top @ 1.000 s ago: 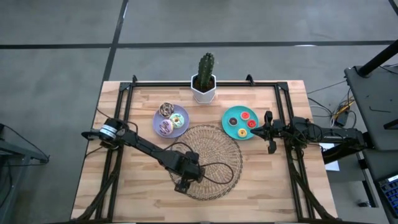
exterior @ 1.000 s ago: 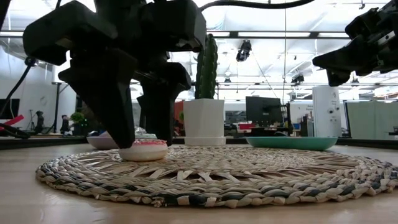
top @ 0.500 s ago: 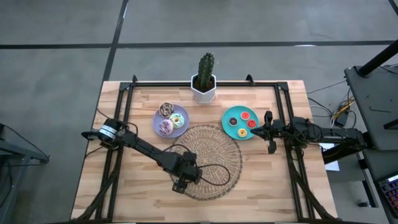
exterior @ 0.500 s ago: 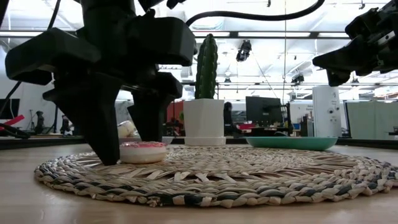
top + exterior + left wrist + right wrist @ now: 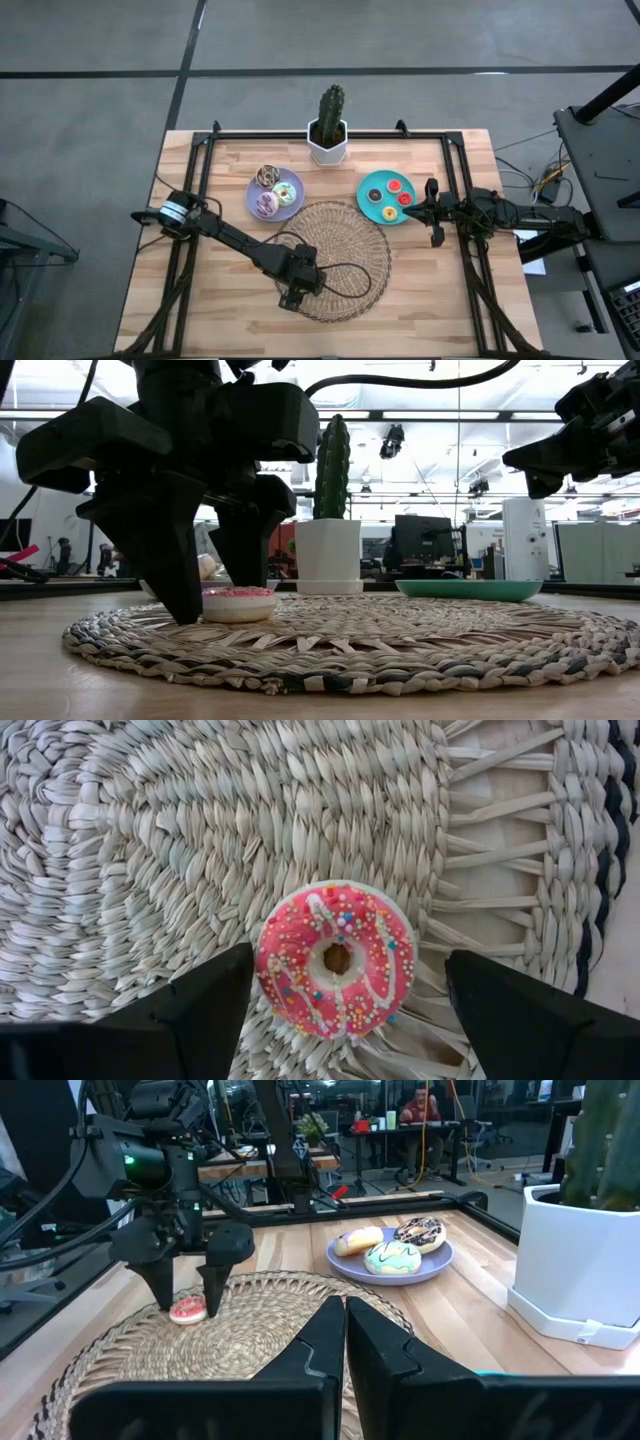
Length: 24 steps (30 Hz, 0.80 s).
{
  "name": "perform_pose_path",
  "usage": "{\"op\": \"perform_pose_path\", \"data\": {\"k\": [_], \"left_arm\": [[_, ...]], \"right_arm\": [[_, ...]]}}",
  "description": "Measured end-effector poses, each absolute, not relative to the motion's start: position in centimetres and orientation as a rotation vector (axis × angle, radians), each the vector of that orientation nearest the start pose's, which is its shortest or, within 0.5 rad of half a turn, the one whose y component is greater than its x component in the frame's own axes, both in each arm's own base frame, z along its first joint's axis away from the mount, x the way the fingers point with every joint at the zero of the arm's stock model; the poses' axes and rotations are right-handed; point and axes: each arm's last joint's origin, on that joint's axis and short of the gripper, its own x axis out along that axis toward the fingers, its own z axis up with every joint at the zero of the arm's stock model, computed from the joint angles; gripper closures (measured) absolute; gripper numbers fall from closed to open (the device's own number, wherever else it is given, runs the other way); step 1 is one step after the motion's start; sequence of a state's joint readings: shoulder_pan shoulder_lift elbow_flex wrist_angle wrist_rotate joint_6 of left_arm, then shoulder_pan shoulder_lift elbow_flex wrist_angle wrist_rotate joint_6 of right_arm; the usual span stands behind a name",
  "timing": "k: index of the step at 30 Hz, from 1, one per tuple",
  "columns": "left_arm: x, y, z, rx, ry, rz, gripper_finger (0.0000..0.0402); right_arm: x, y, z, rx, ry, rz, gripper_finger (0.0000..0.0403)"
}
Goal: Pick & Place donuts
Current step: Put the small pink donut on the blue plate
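The pink donut (image 5: 336, 960) lies flat on the wicker mat (image 5: 345, 262), near its left edge, between the spread fingers of the left gripper (image 5: 212, 605). A clean lift straight up avoids dragging it. The right gripper (image 5: 432, 213), fingers together, waits beside the teal plate (image 5: 368, 187).

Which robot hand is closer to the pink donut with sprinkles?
The left. The left gripper is open with a finger on either side of the pink donut on the wicker mat. The right gripper is shut, far off above the teal plate.
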<state>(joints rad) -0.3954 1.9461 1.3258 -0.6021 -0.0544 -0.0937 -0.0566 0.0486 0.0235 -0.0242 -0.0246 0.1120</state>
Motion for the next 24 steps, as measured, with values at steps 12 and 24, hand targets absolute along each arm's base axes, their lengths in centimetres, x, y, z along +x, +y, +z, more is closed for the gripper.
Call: {"op": "perform_pose_path", "data": {"k": [12,24], "left_arm": [[35.51,-14.63,16.47,0.18,1.208,-0.231,0.011],[35.5,-14.62,16.46,0.174,1.21,-0.227,0.0178]], "right_arm": [[9.92,-0.5,16.54,0.114,0.047,-0.036,0.0394],[9.92,-0.5,16.54,0.114,0.047,-0.035,0.0394]]}}
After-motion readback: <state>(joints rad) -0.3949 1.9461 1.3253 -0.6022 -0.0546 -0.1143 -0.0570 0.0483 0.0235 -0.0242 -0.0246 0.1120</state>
